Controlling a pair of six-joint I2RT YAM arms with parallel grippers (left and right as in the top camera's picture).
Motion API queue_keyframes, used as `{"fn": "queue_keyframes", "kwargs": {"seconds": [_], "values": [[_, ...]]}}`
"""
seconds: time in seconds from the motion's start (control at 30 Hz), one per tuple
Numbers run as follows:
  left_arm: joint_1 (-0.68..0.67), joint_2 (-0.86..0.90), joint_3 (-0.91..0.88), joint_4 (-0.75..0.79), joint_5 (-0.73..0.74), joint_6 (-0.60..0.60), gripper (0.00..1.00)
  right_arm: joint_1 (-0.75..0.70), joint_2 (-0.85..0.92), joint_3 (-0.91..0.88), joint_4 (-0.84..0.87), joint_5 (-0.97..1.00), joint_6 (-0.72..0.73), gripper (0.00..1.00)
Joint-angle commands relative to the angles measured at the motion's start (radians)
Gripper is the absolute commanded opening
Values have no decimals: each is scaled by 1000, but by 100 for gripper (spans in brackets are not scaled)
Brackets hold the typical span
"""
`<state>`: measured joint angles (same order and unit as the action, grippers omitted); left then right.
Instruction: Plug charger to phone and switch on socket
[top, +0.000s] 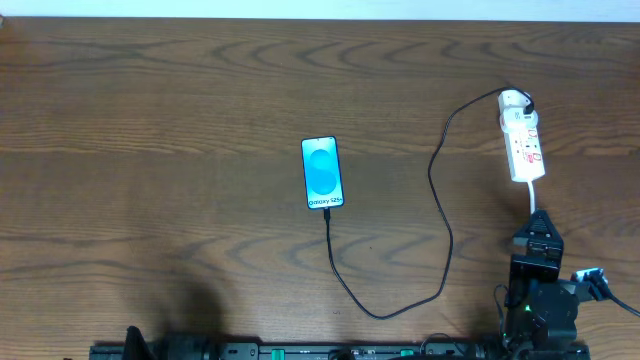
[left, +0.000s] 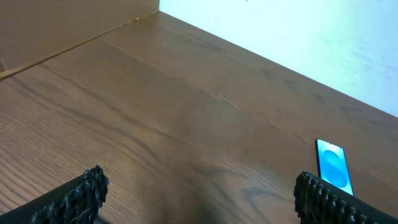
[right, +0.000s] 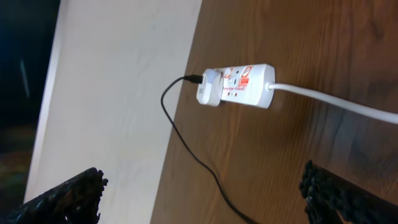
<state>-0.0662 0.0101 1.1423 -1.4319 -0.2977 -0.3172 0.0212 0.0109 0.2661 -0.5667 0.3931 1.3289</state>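
The right hand is open, its two dark ribbed fingers spread wide with nothing between them. In the overhead view it sits low at the near right corner of the worktop, pointing towards the far edge. The socket lies just beyond it, near the right edge, a narrow white strip with red markings. It is apart from the hand. Its white cord runs back towards the hand.

The left hand is open too, fingers wide and empty, held high over bare wood at the near left corner. Only a little of this arm shows from above.

The phone lies flat near the middle of the worktop, screen up, light blue with teal round shapes. It is well apart from both hands. In the left wrist view it appears just past the right-side finger.

The charger is a thin black cable. Its white plug head sits in the far end of the socket. From there the cable loops towards the near edge and comes up to the phone's near short edge. Whether its tip is seated there is too small to tell, and so is the state of the socket's switches.
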Motion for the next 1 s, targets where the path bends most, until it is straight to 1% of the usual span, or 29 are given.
{"fn": "queue_keyframes", "kwargs": {"seconds": [0.0,0.17,0.37,0.53,0.73,0.83,0.97], "values": [[4,-7,7,3,-7,-2,98,6,-4,-6,-2,56,9,99],[4,-7,7,3,-7,-2,98,6,-4,-6,0,91,-7,99],[4,-7,7,3,-7,-2,98,6,-4,-6,54,91,-180,99],[4,-7,7,3,-7,-2,98,6,-4,-7,173,90,-365,99],[4,-7,7,3,-7,-2,98,1,9,-58,296,102,-528,99],[4,-7,7,3,-7,-2,98,-11,26,-128,394,102,-539,99],[4,-7,7,3,-7,-2,98,-23,36,-240,585,90,-542,99]]}}
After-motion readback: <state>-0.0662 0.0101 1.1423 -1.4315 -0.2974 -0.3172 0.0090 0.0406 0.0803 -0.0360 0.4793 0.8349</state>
